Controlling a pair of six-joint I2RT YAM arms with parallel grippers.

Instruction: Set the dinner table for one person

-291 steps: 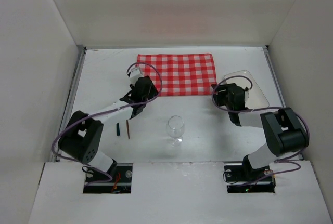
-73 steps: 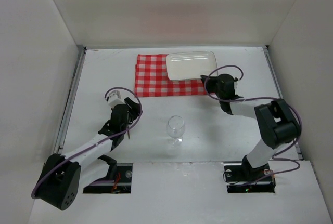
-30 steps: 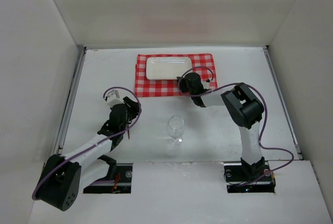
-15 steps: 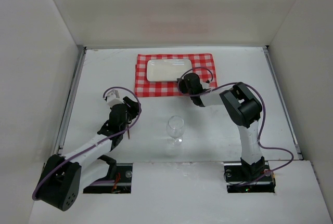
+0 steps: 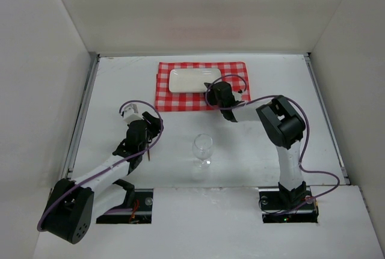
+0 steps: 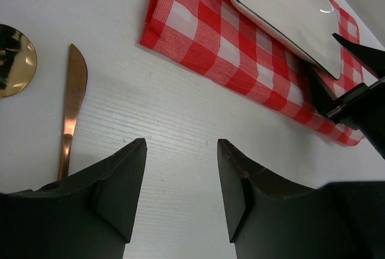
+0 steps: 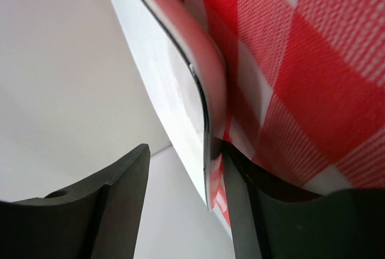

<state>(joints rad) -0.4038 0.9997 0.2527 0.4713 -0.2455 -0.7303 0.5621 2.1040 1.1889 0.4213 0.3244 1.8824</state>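
Over cloth (image 5: 180, 98), right arm (image 5: 252, 112) outstretched; right tool (image 5: 210, 89) wide astride plate (image 5: 187, 80); left tool (image 6: 180, 145) parted.

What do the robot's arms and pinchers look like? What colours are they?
The left arm and right arm are white tubes joined by chunky black joints. Each has a thin purple cable looping along it. The left gripper and right gripper each have two flat, matte-black fingers.

The left arm (image 5: 108, 166) and right arm (image 5: 289, 163) are showing white links and black joints; purple cables (image 5: 143, 103) are looping alongside. The fingers (image 6: 114, 193) are looking dark and wedge-shaped.
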